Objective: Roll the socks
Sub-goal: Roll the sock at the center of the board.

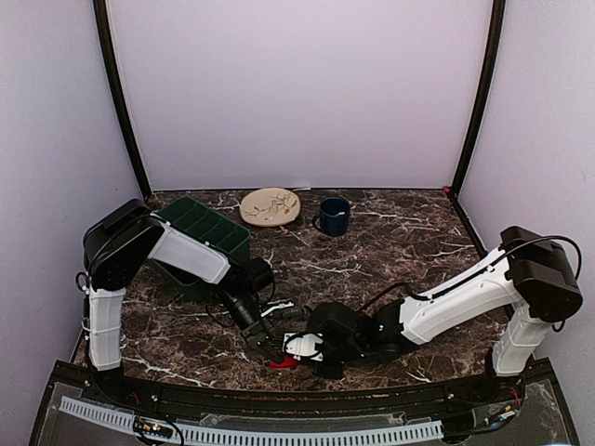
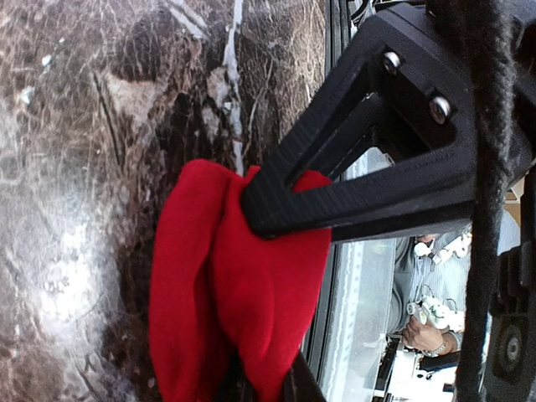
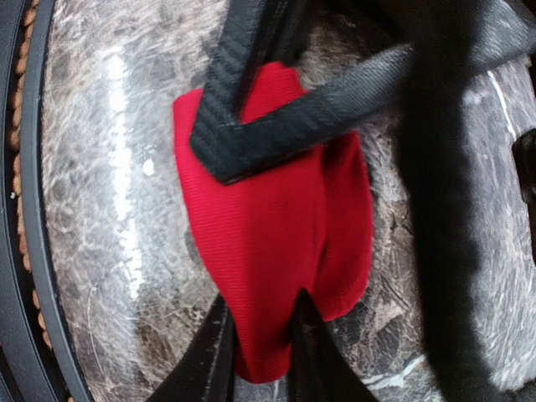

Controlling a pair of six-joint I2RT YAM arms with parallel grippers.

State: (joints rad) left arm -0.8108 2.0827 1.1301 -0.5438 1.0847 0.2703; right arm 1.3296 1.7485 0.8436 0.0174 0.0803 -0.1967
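Two grippers crowd the red socks (image 1: 282, 363) at the table's (image 1: 418, 243) near edge: the left gripper (image 1: 271, 346) and right gripper (image 1: 297, 349) each pinch the bundle, fingers overlapping it. Well behind stand a green bin (image 1: 206, 232), plate (image 1: 270, 205) and blue mug (image 1: 333, 216).

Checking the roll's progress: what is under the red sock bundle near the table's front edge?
Only the dark marble table shows beneath the socks, clamped by the left gripper and right gripper. Their undersides, any white bands and the inner folds are hidden by red fabric.
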